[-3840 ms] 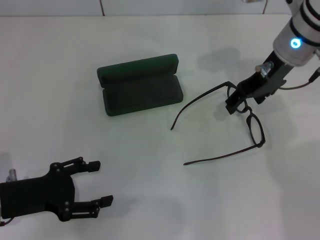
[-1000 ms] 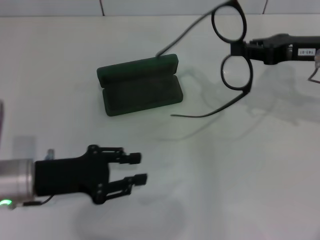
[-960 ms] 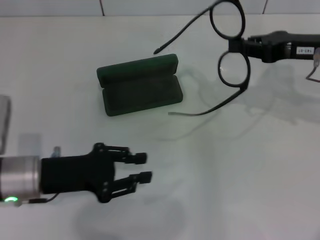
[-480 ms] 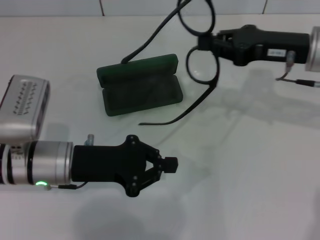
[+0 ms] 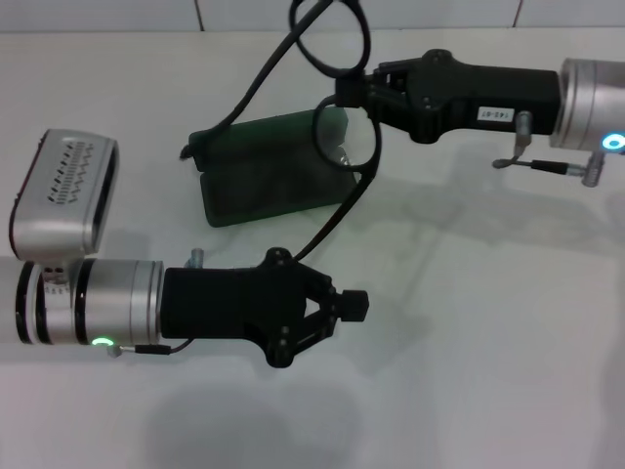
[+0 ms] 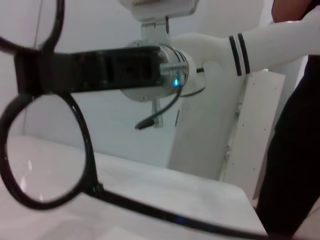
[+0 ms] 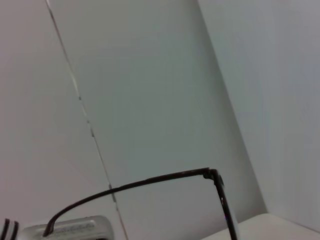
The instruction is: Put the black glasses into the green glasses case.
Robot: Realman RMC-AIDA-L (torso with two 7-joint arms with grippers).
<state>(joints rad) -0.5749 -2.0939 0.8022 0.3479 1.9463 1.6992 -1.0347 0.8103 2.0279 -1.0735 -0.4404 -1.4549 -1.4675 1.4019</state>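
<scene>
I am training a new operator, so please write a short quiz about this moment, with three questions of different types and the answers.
1. True or false: the black glasses already lie inside the green glasses case.
2. Which gripper holds the glasses? A) left B) right C) neither
3. Fill in: the case on the table is ____ (open or closed).

Key:
1. False. They hang in the air above the case.
2. B. The right gripper pinches the bridge; the left gripper holds nothing, its fingers closed, nearer the robot.
3. Open.
</scene>
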